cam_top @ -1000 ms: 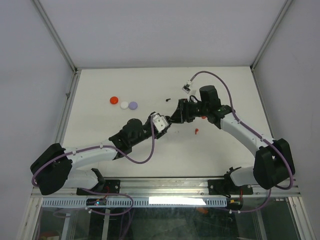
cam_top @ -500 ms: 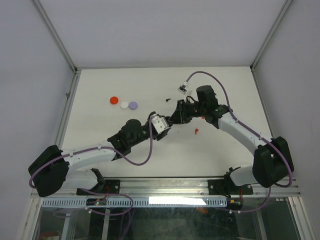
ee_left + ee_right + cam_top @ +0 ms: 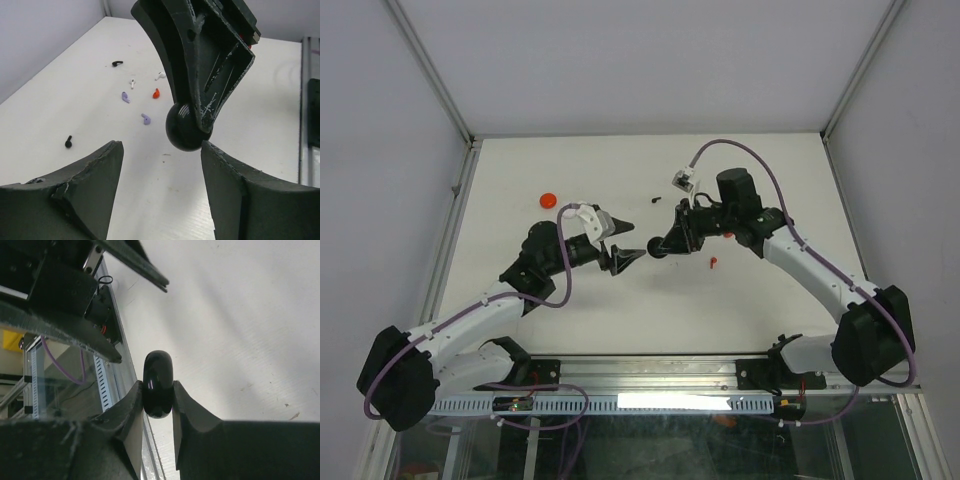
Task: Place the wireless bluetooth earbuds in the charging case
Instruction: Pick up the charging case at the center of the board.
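While right pincer (image 3: pixel 157 386) pinches black round case (image 3: pixel 186 127), left pincer (image 3: pixel 161 149) spread wide, empty.

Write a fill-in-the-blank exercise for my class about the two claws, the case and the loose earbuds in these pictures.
1. The right claw is shut on a round case whose colour is ____.
2. The left claw, facing that case, stands ____ and holds nothing.
3. In the left wrist view, the lavender earbuds lying on the table number ____.

Missing words: black; open; two.
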Action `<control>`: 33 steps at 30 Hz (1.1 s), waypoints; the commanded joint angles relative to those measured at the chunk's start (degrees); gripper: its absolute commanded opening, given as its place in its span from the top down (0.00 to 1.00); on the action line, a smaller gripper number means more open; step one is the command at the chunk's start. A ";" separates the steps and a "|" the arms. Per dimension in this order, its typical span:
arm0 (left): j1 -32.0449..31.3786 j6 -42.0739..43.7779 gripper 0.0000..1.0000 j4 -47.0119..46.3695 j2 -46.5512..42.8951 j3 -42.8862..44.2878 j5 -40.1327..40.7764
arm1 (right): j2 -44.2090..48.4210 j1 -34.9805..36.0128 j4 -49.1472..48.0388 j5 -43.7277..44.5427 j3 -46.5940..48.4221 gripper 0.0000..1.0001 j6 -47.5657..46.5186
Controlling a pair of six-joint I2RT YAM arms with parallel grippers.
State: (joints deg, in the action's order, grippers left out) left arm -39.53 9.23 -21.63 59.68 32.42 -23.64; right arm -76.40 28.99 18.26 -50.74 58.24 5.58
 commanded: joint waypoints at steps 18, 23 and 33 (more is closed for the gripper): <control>7.39 -21.78 0.68 -5.45 8.15 4.71 -32.01 | 4.85 7.85 1.50 -1.96 4.08 0.99 -16.19; 7.36 -21.94 0.74 -3.88 9.38 5.73 -34.90 | 4.08 8.73 2.92 -1.99 5.41 0.99 -17.68; 7.36 -20.85 1.00 -3.34 10.07 5.78 -36.92 | 2.41 10.21 7.34 0.81 8.25 0.86 -20.97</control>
State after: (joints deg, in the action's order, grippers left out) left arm -32.03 -12.64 -23.53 69.78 36.29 -58.02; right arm -73.84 37.85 27.20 -50.15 62.11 -13.02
